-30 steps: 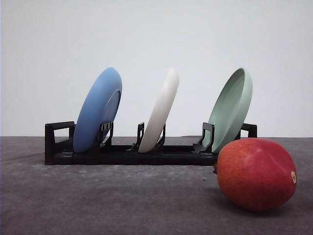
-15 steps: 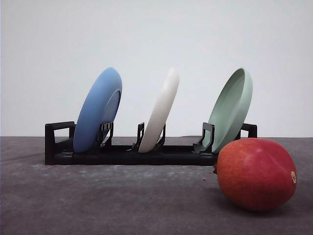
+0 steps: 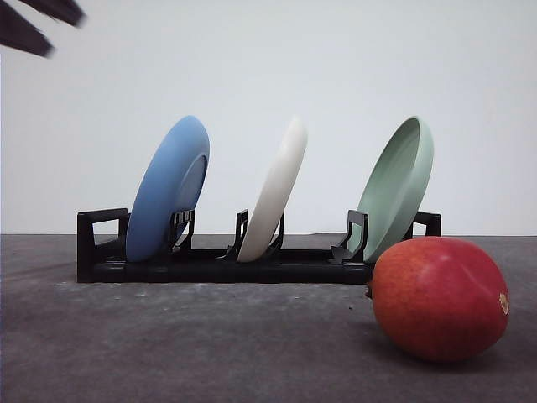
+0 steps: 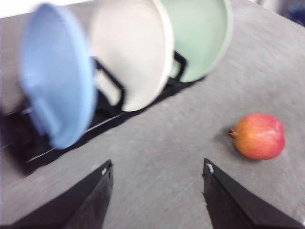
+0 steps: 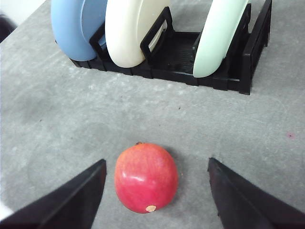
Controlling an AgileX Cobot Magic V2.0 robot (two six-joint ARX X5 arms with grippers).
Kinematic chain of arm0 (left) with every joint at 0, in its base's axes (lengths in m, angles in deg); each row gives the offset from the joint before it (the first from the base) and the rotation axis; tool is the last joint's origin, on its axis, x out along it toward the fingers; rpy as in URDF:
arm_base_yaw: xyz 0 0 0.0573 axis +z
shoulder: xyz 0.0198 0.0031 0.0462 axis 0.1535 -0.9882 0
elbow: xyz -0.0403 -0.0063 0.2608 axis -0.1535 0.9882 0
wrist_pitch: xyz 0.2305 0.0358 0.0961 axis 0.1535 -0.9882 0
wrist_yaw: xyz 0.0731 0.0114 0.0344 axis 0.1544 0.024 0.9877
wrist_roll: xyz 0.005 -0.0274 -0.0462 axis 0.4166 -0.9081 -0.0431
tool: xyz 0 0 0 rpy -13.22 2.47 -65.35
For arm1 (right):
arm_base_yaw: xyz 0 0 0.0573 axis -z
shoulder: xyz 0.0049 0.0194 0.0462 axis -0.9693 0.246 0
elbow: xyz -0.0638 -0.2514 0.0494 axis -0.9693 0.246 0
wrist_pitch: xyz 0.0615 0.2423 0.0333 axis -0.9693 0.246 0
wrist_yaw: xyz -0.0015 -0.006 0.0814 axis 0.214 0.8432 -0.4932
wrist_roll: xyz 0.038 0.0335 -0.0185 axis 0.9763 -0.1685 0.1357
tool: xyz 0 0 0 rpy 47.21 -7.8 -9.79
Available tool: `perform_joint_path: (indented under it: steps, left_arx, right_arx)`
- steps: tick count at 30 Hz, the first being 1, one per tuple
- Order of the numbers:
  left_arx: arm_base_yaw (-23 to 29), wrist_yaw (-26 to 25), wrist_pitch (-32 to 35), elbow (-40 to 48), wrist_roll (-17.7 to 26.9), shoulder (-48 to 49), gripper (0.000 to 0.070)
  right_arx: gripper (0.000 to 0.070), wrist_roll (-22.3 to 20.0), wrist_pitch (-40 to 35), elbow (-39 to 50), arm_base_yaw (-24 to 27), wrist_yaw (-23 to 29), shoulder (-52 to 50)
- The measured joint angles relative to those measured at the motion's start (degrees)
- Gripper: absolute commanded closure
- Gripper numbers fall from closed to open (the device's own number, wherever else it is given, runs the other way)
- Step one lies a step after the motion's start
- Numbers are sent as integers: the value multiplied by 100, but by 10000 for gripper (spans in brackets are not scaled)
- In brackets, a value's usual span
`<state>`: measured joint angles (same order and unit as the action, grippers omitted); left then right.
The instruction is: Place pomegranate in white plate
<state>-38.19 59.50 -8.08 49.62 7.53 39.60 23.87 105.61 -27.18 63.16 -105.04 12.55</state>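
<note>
The pomegranate lies on the grey table at the front right, red with an orange blush. The white plate stands on edge in the middle slot of a black rack, between a blue plate and a pale green plate. My right gripper hangs open short of the pomegranate, higher than it and apart from it. My left gripper is open and holds nothing; it faces the white plate, with the pomegranate off to one side.
A dark blurred part of my left arm shows in the front view's top left corner. The rack stands across the back of the table, in front of a plain white wall. Bare grey tabletop lies in front of the rack.
A dark blurred part of my left arm has come into the top left corner of the front view. The plates, the rack and the pomegranate have not moved.
</note>
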Motion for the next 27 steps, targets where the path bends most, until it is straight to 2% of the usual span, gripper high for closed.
perform_joint_path:
  steps: [5,14,16,19,27]
  left_arx:
    - [-494,367,902,0,123,-827,347]
    - [-1166,974,3171,-8,202,-2401,346]
    - [-1277,1138,3508,-91,202,-2748,346]
    - [-1393,1362,3780,-314,202,-3257,346]
    - [-1508,1880,3780,-1218,193,-4474,346]
  right_arx:
    - [272,0,0,0,0,1,0]
    - [272,0,0,0,0,1,0]
    - [272,0,-2,0,0,1,0]
    - [272,0,-2,0,0,1,0]
    - [272,1,-2,0,0,3,0]
